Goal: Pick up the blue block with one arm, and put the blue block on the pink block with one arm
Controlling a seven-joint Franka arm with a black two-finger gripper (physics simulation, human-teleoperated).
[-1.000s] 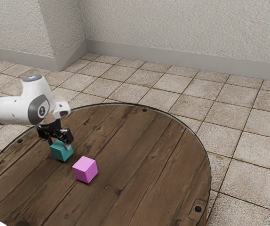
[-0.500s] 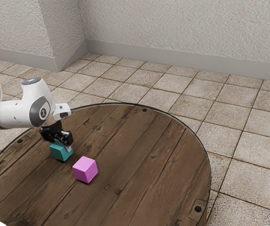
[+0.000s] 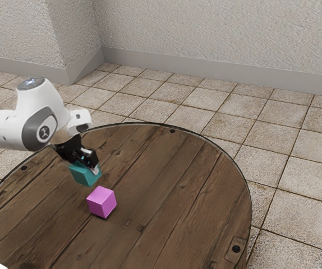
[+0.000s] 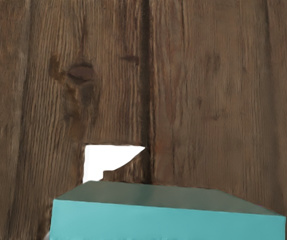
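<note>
Starting with the widest thing, the round wooden tabletop (image 3: 178,185): same as a second ago. Next down, the white arm (image 3: 26,126): reaching in from the exterior view's left, raised and swung a little toward the exterior view's right since half a second ago. Then the blue block (image 3: 84,175), teal in shade: flat on the wood a second ago, now lifted clear of it, tilted, hanging near the pink block (image 3: 101,202), up and toward the exterior view's left of it. No contact between the two yet. As for the pink block: not budged, flat on the tabletop. Smallest, the black tool (image 3: 85,162): parted just to the block's width, clamped on the blue block from two sides near its top.

Meaning for the task, as a judgement: pickup done; carrying across and setting down on the pink block left to do, probably with a short move toward the exterior view's right and some levelling of the tilted block first.

Gained from the exterior view: the air gap under the blue block, the pink target, the grip itself. Gained from the wrist view: the blue block (image 4: 168,215) close under the hand, its upper face and near edge plain; the tabletop (image 4: 208,100) grain well beyond it; and a small white patch (image 4: 106,160) just past the block's far edge, too odd in shape to identify.
</note>
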